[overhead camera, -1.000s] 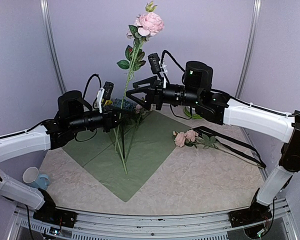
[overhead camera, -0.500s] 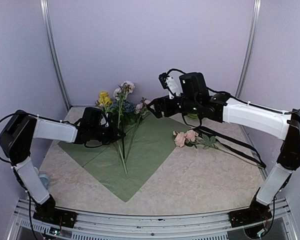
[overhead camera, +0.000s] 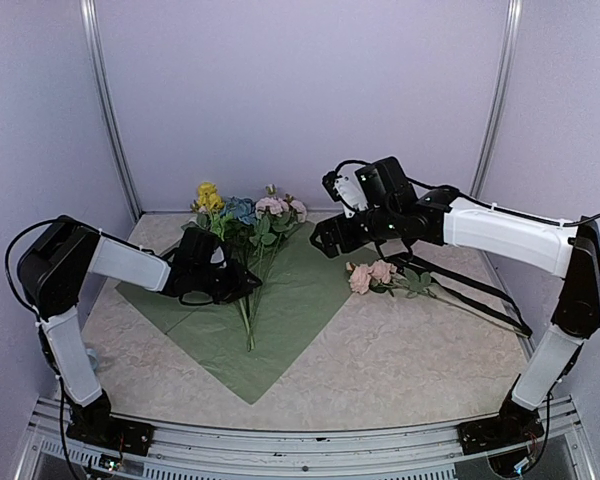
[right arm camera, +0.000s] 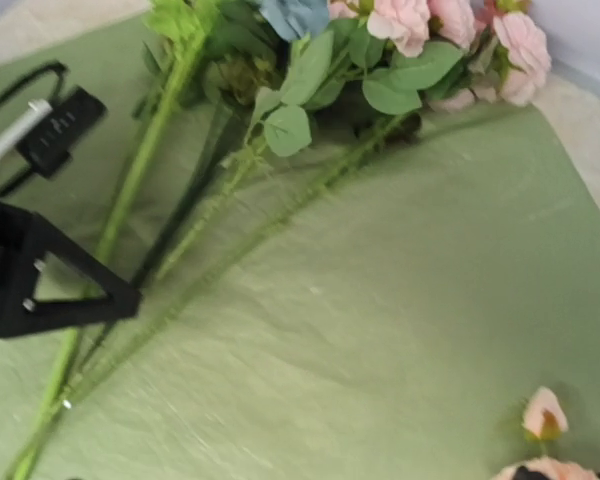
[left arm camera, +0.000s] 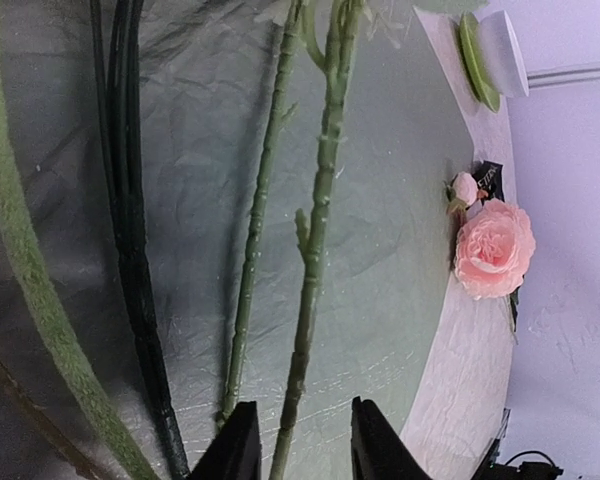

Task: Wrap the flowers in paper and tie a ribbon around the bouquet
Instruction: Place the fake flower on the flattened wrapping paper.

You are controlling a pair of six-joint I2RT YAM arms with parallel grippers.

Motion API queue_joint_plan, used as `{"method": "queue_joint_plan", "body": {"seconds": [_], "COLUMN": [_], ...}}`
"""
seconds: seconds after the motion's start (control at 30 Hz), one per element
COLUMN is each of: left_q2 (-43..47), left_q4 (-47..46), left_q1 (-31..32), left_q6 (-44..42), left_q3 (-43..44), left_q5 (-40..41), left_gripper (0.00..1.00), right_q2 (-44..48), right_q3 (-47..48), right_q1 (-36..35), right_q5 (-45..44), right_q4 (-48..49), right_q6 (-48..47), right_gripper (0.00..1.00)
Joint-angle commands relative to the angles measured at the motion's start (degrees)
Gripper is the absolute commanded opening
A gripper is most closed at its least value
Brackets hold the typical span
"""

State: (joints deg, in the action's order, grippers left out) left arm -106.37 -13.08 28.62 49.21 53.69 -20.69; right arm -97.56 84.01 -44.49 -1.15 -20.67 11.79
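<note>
Flowers [overhead camera: 242, 213] lie on green paper [overhead camera: 300, 300], far-left part of table [overhead camera: 430, 360], heads far, cut ends near. L gripper [left arm camera: 300, 440] sits low over them, jaws a bit apart w/ one stem [left arm camera: 315, 250] between, not pinched (gap shows both sides). R gripper [overhead camera: 325, 233] hovers just right of the blooms, no contact; jaws wide apart. Loose pink rose sprig [overhead camera: 372, 275] on table just right of paper.
</note>
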Motion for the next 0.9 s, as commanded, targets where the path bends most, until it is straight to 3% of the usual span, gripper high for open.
{"method": "queue_joint_plan", "body": {"seconds": [0.0, 0.2, 0.37, 0.63, 0.77, 0.87], "left_q2": [1.1, 5.7, 11.1, 22.7, 27.1, 29.3], "left_q4": [0.4, 5.9, 9.8, 10.9, 9.2, 8.1], "left_q1": [0.5, 2.3, 4.4, 7.5, 8.0, 8.0], "left_q6": [-0.3, -3.8, -7.4, -19.7, -23.7, -25.2], "left_q3": [0.8, 2.0, 3.7, 3.8, 1.9, 0.3], "left_q5": [2.5, 9.0, 14.6, 23.2, 26.1, 27.6], "left_gripper": [0.36, 0.38, 0.44, 0.89, 0.94, 0.94], "right_q2": [0.4, 1.7, 1.8, 0.9, -1.7, -4.2], "right_q3": [-0.3, -0.7, -1.8, -9.9, -12.5, -12.3], "right_q1": [0.7, 3.4, 9.5, 20.9, 27.6, 29.6], "right_q5": [-0.4, -2.3, -4.1, -5.8, -6.1, -4.1], "right_q4": [-4.1, -9.7, -21.4, -34.2, -34.0, -30.9], "right_q6": [-2.0, -5.7, -12.8, -16.3, -15.9, -17.6], "right_gripper": [0.9, 0.89, 0.74, 0.72, 0.75, 0.69]}}
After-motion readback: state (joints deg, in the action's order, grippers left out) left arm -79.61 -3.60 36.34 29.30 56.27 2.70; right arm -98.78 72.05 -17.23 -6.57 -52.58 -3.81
